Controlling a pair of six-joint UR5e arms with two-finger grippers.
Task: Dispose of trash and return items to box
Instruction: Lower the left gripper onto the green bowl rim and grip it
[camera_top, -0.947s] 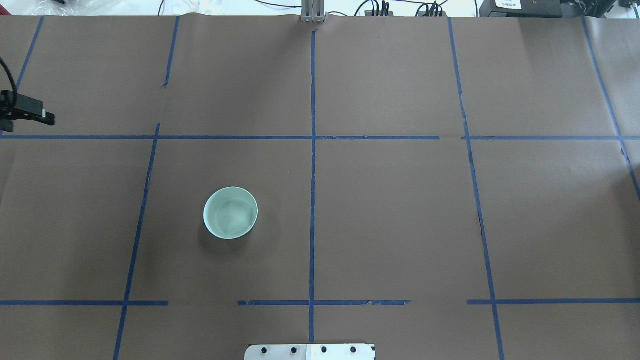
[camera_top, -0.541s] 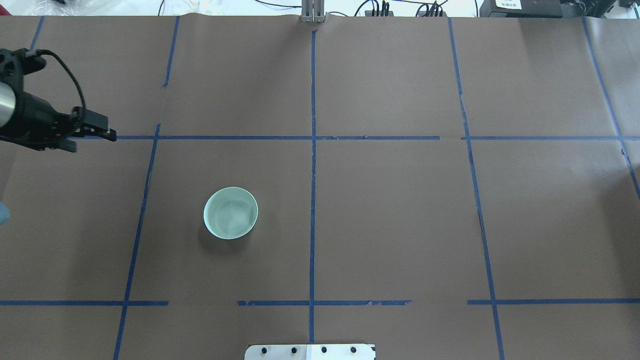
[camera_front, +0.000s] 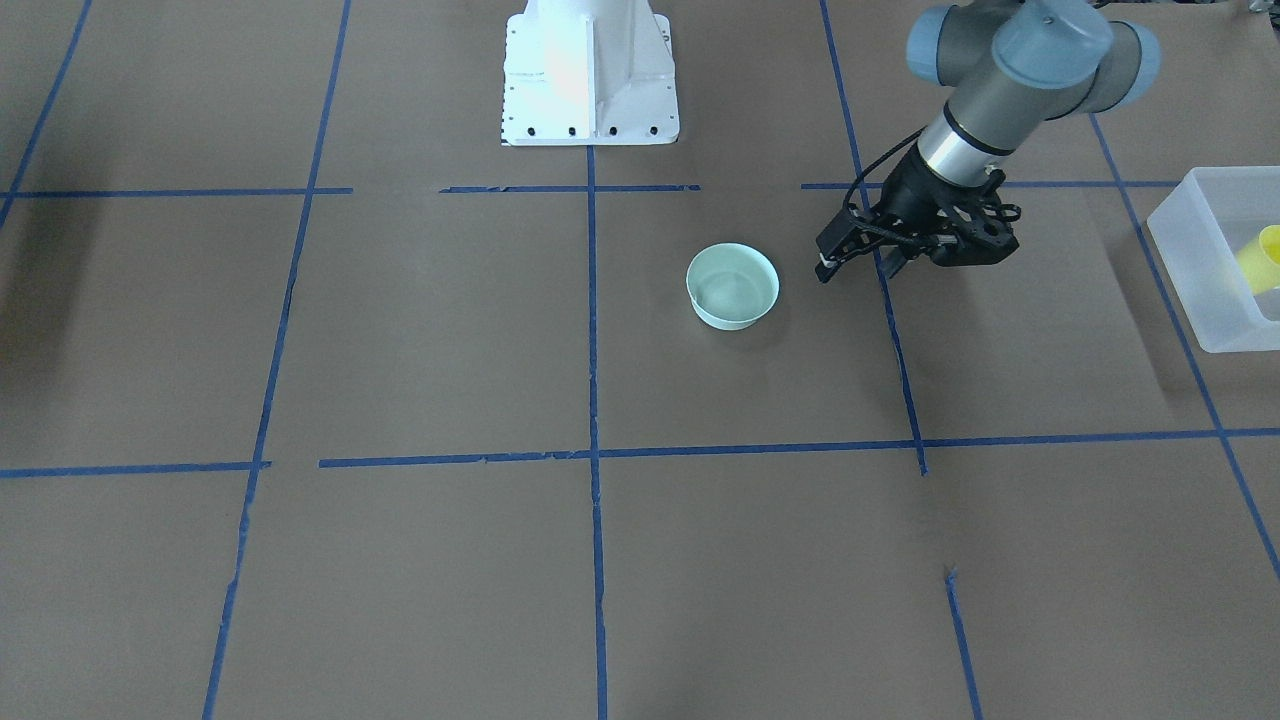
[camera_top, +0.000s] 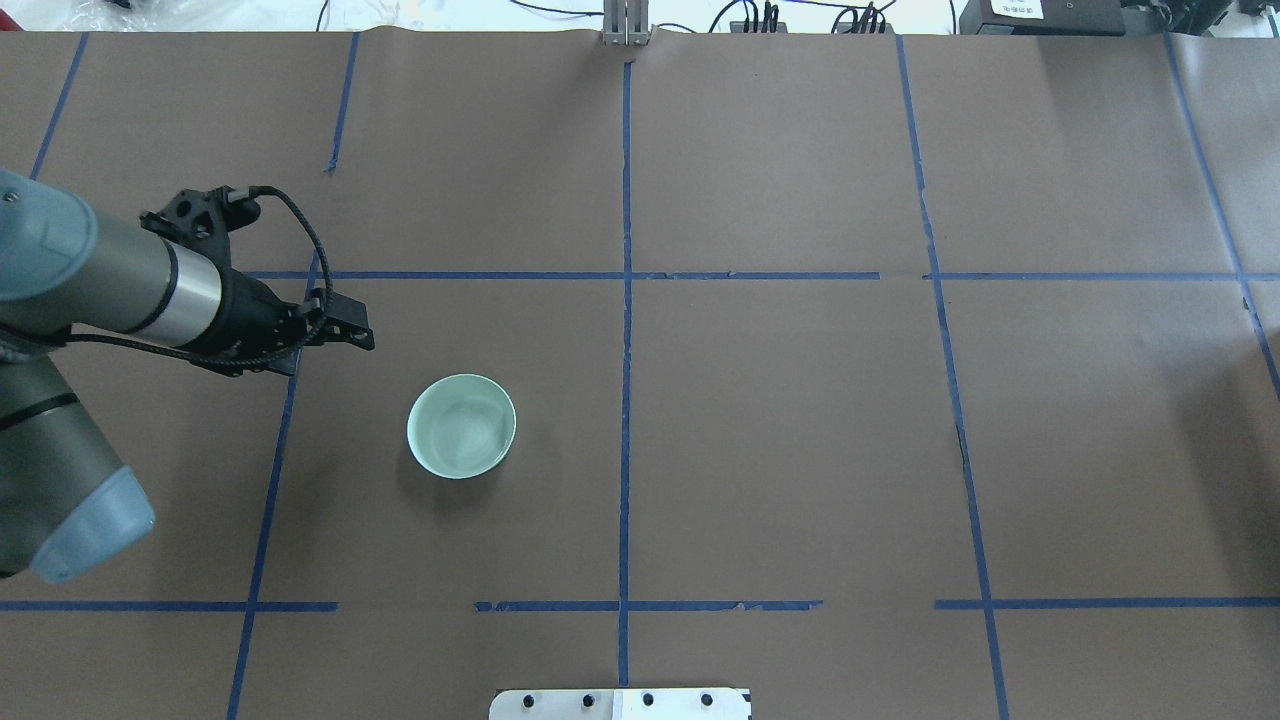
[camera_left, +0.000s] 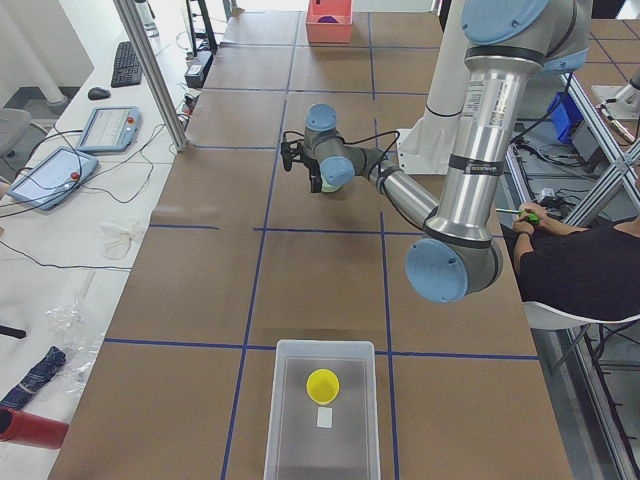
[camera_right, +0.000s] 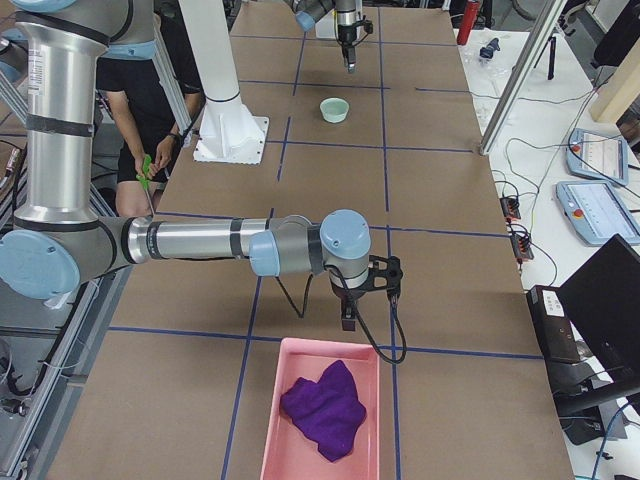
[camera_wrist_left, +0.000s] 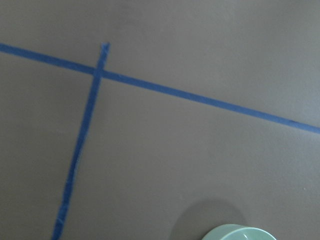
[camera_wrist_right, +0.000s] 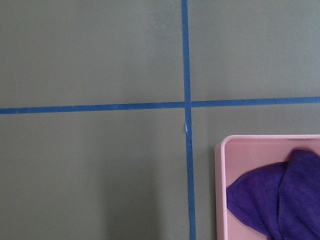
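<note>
The mint-green bowl (camera_top: 461, 426) stands upright on the brown table, left of centre; it also shows in the front view (camera_front: 733, 287) and at the bottom edge of the left wrist view (camera_wrist_left: 240, 234). My left gripper (camera_top: 330, 355) hovers open and empty just left of the bowl and beyond it (camera_front: 857, 270). The frosted-white box (camera_front: 1200, 260) sits at the table's left end with the yellow cup (camera_front: 1262, 258) inside it (camera_left: 322, 385). My right gripper (camera_right: 347, 322) hangs by a pink tray; I cannot tell whether it is open or shut.
A pink tray (camera_right: 268, 420) holding a purple cloth (camera_right: 325, 405) sits at the table's right end, also in the right wrist view (camera_wrist_right: 219, 190). The white robot base (camera_front: 590, 70) stands at the near middle edge. A seated person (camera_left: 570, 270) is beside the robot.
My left arm has swept in from the table's left edge toward the bowl, closing most of the gap. The bowl has not moved.
</note>
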